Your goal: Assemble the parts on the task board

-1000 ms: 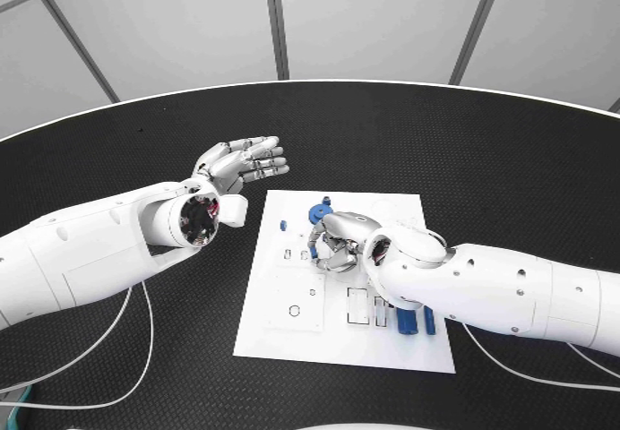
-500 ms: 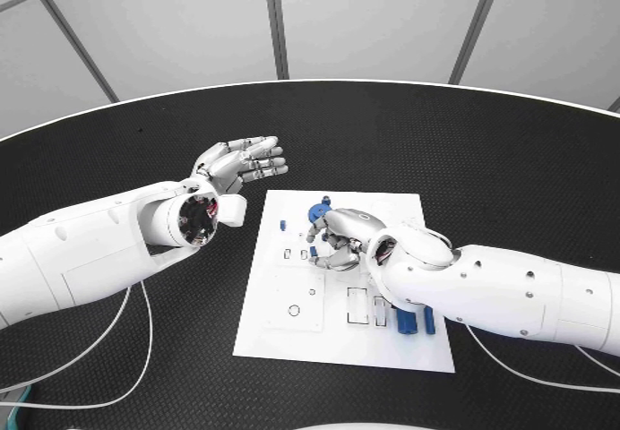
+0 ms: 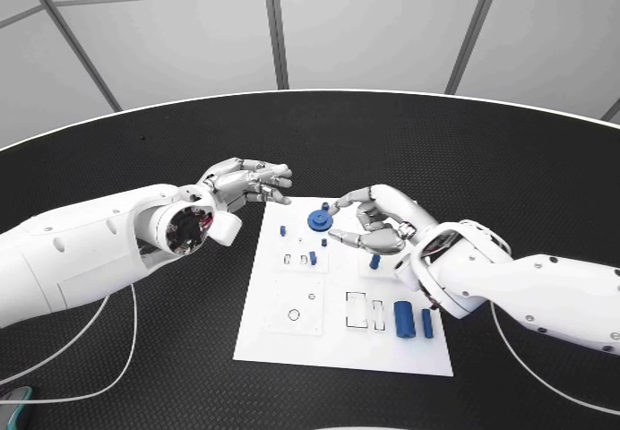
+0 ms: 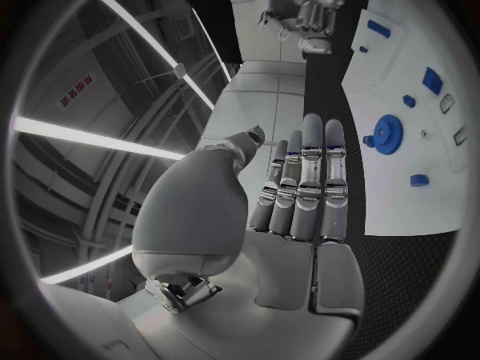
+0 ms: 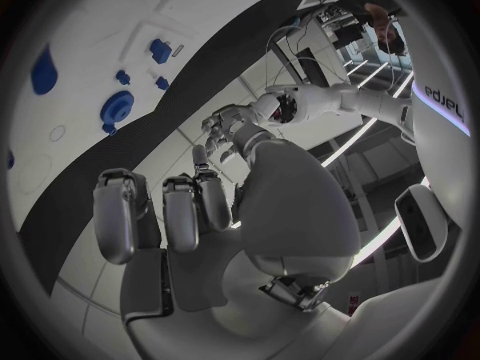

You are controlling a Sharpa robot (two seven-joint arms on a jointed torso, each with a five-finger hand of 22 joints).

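The white board (image 3: 347,296) lay mid-table, a blue gear (image 3: 319,219) standing near its far edge. The right hand (image 3: 372,219), curled and empty, hovered just beside the gear; the left hand (image 3: 248,182), loosely curled and empty, hung off the board's far-left corner. Two blue rods (image 3: 414,319) lay at its near-right. A good pick probably called for fingers closing squarely around one part.

White arms (image 3: 90,251), silver hands (image 3: 245,182), white cables (image 3: 116,358)
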